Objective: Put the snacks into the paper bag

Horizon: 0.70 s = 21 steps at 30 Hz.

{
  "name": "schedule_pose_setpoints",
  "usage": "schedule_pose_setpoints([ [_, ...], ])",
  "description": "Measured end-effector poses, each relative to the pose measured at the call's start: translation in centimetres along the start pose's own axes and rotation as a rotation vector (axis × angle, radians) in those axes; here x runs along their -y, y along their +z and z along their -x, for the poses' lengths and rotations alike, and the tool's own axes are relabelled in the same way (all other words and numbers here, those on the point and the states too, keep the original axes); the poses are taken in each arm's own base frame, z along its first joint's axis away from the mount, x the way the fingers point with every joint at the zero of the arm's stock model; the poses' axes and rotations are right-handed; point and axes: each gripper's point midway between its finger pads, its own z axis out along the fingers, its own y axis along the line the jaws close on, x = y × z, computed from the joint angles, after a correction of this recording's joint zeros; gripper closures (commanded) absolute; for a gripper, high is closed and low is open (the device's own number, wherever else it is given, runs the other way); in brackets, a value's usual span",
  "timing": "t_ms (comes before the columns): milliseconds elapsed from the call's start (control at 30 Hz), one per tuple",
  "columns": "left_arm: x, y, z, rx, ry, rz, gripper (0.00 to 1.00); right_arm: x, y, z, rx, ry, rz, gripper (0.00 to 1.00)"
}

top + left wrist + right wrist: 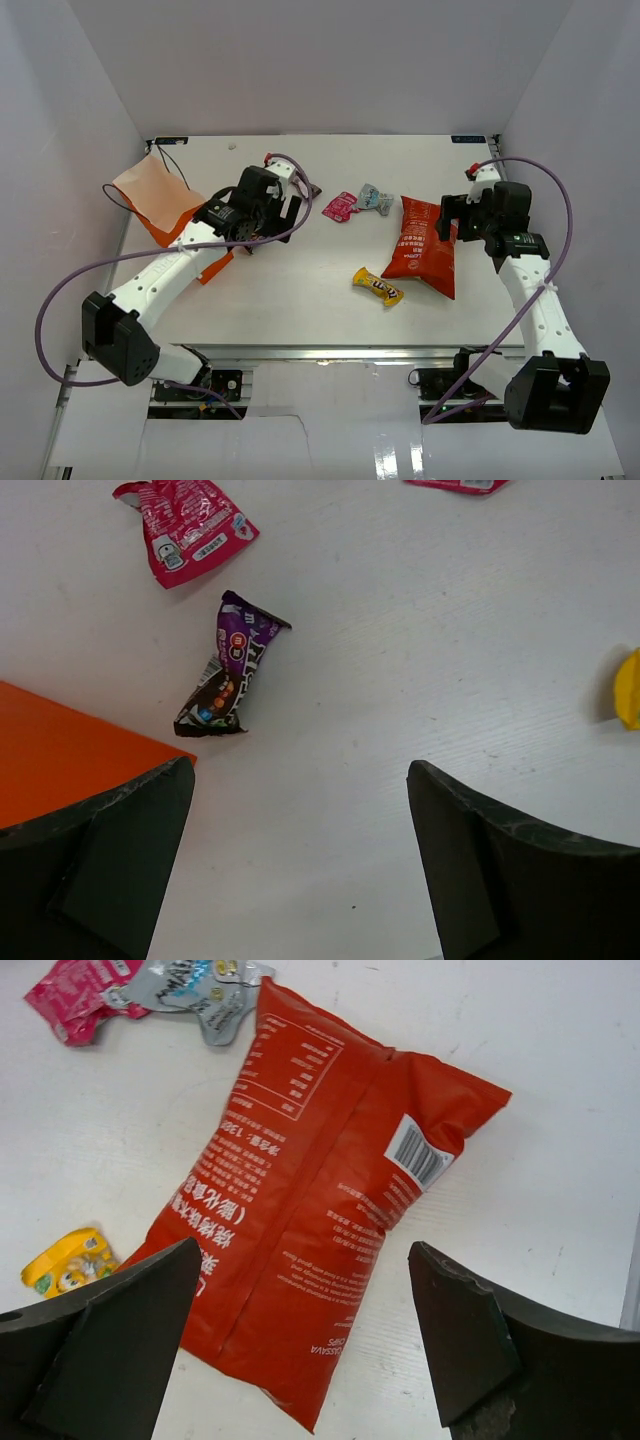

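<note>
Right end effector spread, empty — wide glossy red-orange crisp bag at 12 o'clock may be shoved, not pinched.

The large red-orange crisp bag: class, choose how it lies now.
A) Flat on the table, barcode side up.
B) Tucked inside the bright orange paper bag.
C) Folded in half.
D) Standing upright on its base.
A: the large red-orange crisp bag lies flat on the white table, with its white barcode label and printed back seam facing up.
</note>
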Motion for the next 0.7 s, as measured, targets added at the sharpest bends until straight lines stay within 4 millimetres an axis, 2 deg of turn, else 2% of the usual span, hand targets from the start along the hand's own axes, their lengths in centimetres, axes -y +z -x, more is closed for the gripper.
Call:
schedule_pose_setpoints([
  [133, -0.9, 1.4, -0.8, -0.045, 0.076, 0.052, 0.02, -2.3, -1.0, 0.9, 0.030, -0.138, 0.149, 0.10],
  [333, -1.9, 6.2, -3.6, -0.190, 0.182, 0.108, 0.02, -6.2, -2.1, 1.9, 0.034, -0.361, 0.365, 0.10],
  [433, -3.1, 8.8, -4.9, -0.263, 0.190, 0.128, 0.02, -8.2, -1.6, 0.2, -0.044, -0.457, 0.487, 0.10],
  [567, -4.8, 11.2, -5.7, -0.311, 0.181, 0.153, 0.03, -9.9, -1.3, -4.1, -0.182, -0.498, 0.667, 0.10],
  [700, -6.1, 12.8, -6.3, -0.338, 0.179, 0.161, 0.11, -11.1, -2.2, -5.6, -0.179, -0.516, 0.766, 0.10],
])
